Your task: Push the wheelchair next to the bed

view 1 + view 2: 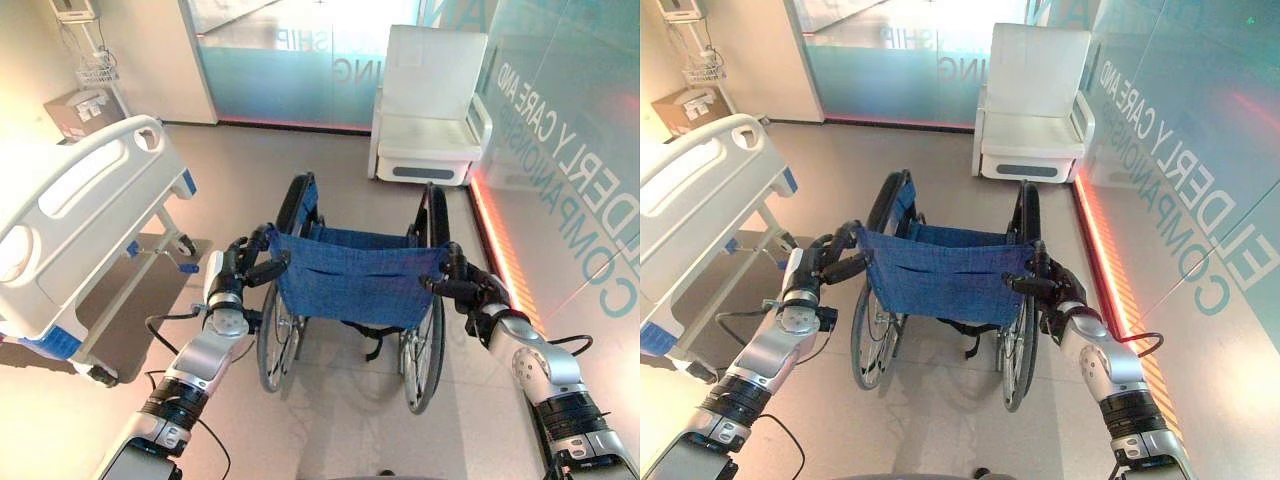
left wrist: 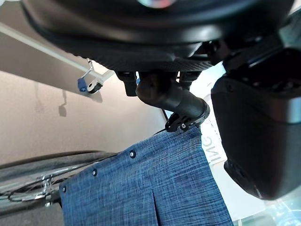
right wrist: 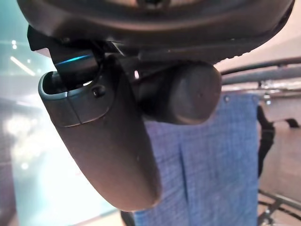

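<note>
A wheelchair with a blue fabric back (image 1: 355,275) and large spoked wheels stands in the middle of the floor, its back towards me. My left hand (image 1: 238,268) is open around the left push handle (image 2: 171,96). My right hand (image 1: 472,292) is open around the right push handle (image 3: 188,92), with the thumb (image 3: 108,141) lying alongside the grip. The white hospital bed (image 1: 80,215) with blue corner bumpers stands to the left, a gap of floor away from the chair's left wheel (image 1: 272,335).
A white armchair (image 1: 430,100) stands against the far wall ahead. A lettered glass wall (image 1: 580,150) with a glowing strip at its foot runs along the right. A cardboard box (image 1: 75,112) sits at the far left. A bed caster (image 1: 185,243) stands nearest the wheelchair.
</note>
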### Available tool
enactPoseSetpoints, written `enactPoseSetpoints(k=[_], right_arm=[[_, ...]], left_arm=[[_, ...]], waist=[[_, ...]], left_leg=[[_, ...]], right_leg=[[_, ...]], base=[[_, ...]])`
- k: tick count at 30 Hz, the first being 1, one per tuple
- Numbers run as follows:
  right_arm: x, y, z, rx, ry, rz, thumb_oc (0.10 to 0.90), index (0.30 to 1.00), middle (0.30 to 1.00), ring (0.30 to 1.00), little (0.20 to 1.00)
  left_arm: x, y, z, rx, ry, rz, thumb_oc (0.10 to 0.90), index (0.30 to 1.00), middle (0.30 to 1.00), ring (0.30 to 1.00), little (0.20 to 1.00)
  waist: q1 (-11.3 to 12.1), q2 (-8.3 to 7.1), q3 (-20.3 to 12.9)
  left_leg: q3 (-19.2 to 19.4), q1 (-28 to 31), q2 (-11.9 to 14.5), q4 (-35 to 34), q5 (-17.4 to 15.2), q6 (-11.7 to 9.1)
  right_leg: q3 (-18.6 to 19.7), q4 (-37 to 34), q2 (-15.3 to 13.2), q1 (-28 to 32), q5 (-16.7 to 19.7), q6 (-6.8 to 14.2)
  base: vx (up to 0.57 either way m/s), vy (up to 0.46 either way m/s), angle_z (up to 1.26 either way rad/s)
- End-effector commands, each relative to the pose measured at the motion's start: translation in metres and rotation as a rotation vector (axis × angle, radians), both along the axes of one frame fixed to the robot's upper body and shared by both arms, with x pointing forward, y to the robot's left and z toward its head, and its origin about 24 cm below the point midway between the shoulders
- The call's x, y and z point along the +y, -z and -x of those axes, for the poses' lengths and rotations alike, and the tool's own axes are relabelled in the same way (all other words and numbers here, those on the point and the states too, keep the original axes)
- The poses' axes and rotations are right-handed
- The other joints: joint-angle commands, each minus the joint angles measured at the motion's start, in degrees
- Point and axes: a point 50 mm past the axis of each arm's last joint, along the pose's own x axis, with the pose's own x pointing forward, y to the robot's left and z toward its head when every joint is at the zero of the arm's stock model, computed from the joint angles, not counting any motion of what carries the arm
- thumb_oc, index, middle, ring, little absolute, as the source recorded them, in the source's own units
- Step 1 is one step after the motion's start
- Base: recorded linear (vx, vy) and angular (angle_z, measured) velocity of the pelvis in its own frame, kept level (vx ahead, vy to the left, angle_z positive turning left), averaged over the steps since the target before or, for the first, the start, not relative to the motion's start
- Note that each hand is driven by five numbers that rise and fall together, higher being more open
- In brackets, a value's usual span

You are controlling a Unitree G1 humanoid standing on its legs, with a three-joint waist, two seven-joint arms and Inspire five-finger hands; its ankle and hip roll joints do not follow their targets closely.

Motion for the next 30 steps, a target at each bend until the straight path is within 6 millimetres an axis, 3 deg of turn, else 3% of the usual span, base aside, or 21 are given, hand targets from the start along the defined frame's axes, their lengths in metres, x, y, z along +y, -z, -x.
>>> enactPoseSetpoints(k=[1,4,6,9,10,11,14,16,17,18,22,23,24,30], right_arm=[[0.056,-0.033,-0.027,-0.107,-0.220,-0.053,0.800,0.900,0.900,0.900,0.900],[0.058,-0.046,-0.035,-0.108,-0.245,-0.021,0.800,0.900,0.900,0.900,0.900],[0.058,-0.053,-0.040,-0.099,-0.262,-0.001,0.800,0.900,0.900,0.900,0.900],[0.057,-0.062,-0.049,-0.079,-0.283,0.025,0.800,0.900,0.900,0.900,0.900],[0.056,-0.064,-0.051,-0.072,-0.290,0.033,0.800,0.900,0.900,0.900,0.900],[0.056,-0.069,-0.056,-0.053,-0.300,0.042,0.800,0.900,0.900,0.900,0.900],[0.055,-0.074,-0.062,-0.037,-0.316,0.069,0.800,0.900,0.900,0.900,0.900],[0.054,-0.079,-0.067,-0.018,-0.330,0.096,0.800,0.900,0.900,0.900,0.900],[0.054,-0.080,-0.069,-0.010,-0.334,0.104,0.800,0.900,0.900,0.900,0.900],[0.052,-0.081,-0.072,0.003,-0.340,0.120,0.800,0.900,0.900,0.900,0.900],[0.052,-0.083,-0.075,0.021,-0.356,0.127,0.800,0.900,0.900,0.900,0.900],[0.054,-0.084,-0.077,0.028,-0.373,0.118,0.560,0.540,0.540,0.540,0.540],[0.054,-0.084,-0.077,0.032,-0.374,0.115,0.400,0.300,0.300,0.300,0.300],[0.061,-0.082,-0.081,0.040,-0.391,0.079,0.400,0.300,0.300,0.300,0.300]], left_arm=[[-0.017,-0.063,-0.041,-0.187,0.094,0.003,0.800,0.900,0.900,0.900,0.900],[-0.012,-0.081,-0.049,-0.192,0.097,-0.002,0.800,0.900,0.900,0.900,0.900],[-0.008,-0.092,-0.055,-0.183,0.094,0.003,0.759,0.839,0.839,0.839,0.839],[-0.003,-0.105,-0.065,-0.169,0.096,0.011,0.747,0.820,0.820,0.820,0.820],[-0.001,-0.109,-0.068,-0.164,0.095,-0.006,0.681,0.721,0.721,0.721,0.721],[0.001,-0.114,-0.073,-0.139,0.105,-0.001,0.643,0.665,0.665,0.665,0.665],[0.004,-0.120,-0.079,-0.102,0.115,-0.031,0.634,0.651,0.651,0.651,0.651],[0.007,-0.127,-0.084,-0.064,0.120,-0.082,0.557,0.535,0.535,0.535,0.535],[0.008,-0.128,-0.086,-0.041,0.125,-0.097,0.546,0.519,0.519,0.519,0.519],[0.011,-0.132,-0.089,-0.010,0.129,-0.152,0.402,0.302,0.302,0.302,0.302],[0.014,-0.136,-0.092,0.052,0.140,-0.218,0.400,0.300,0.300,0.300,0.300],[0.015,-0.138,-0.093,0.090,0.151,-0.234,0.400,0.300,0.300,0.300,0.300],[0.016,-0.140,-0.094,0.113,0.156,-0.262,0.400,0.300,0.300,0.300,0.300],[0.009,-0.131,-0.097,0.252,0.209,-0.300,0.400,0.300,0.300,0.300,0.300]], waist=[[1.2,0.54,-1.7],[1.1,0.77,-1.7],[0.9,0.93,-1.9],[0.7,1.04,-2.1],[0.7,1.06,-2.1],[0.6,1.10,-2.3],[0.6,1.12,-2.3],[0.6,1.12,-2.3],[0.5,1.11,-2.4],[0.5,1.11,-2.4],[0.6,1.09,-2.4],[0.6,1.07,-2.4],[0.6,1.02,-2.3],[0.4,1.00,-2.4]], left_leg=[[1.8,0.0,1.4,0.2,-1.1,-3.6],[1.8,0.0,1.2,0.2,-1.3,-3.5],[1.9,0.0,1.0,0.2,-1.5,-3.4],[2.1,0.0,0.7,0.2,-1.7,-3.3],[2.2,0.0,0.7,0.2,-1.7,-3.3],[2.2,0.1,0.5,0.2,-1.8,-3.2],[2.3,0.2,0.2,0.2,-1.9,-3.1],[2.2,0.2,-0.2,0.4,-2.0,-2.9],[2.2,0.2,-0.4,0.6,-2.2,-2.7],[2.1,0.3,-0.7,0.9,-2.4,-2.5],[2.0,0.2,-1.2,1.4,-2.9,-2.2],[1.9,0.1,-1.5,1.7,-3.1,-2.0],[1.9,0.0,-1.7,1.9,-3.3,-1.9],[2.0,0.1,-2.2,1.0,-3.3,-1.5]], right_leg=[[-1.9,0.3,-2.0,1.6,-0.6,2.2],[-2.0,0.3,-2.1,1.5,-0.5,2.2],[-1.9,0.3,-2.2,1.4,-0.6,2.3],[-1.7,0.3,-2.3,1.3,-0.7,2.3],[-1.7,0.3,-2.3,1.3,-0.7,2.3],[-1.5,0.3,-2.3,1.2,-0.7,2.4],[-1.3,0.4,-2.4,1.2,-0.8,2.4],[-0.8,0.4,-2.5,1.2,-0.8,2.3],[-0.5,0.5,-2.5,1.2,-0.9,2.4],[-0.2,0.5,-2.6,1.3,-0.9,2.4],[0.2,0.6,-2.8,1.3,-0.8,2.5],[0.6,0.6,-2.9,1.3,-0.8,2.6],[0.6,0.6,-3.0,1.3,-0.7,2.6],[1.0,0.4,-3.3,1.3,-0.4,3.1]], base=[[0.04,0.046,-0.01],[0.02,0.035,-0.05],[0.02,0.043,-0.08],[0.03,0.046,-0.09],[0.04,0.044,-0.05],[0.04,0.040,-0.02],[0.02,0.028,-0.01],[0.04,0.045,-0.02],[0.06,0.048,-0.07],[0.05,0.035,-0.11],[0.04,0.033,-0.07],[0.05,0.042,-0.10],[0.06,0.046,-0.08],[0.03,0.018,0.00]])
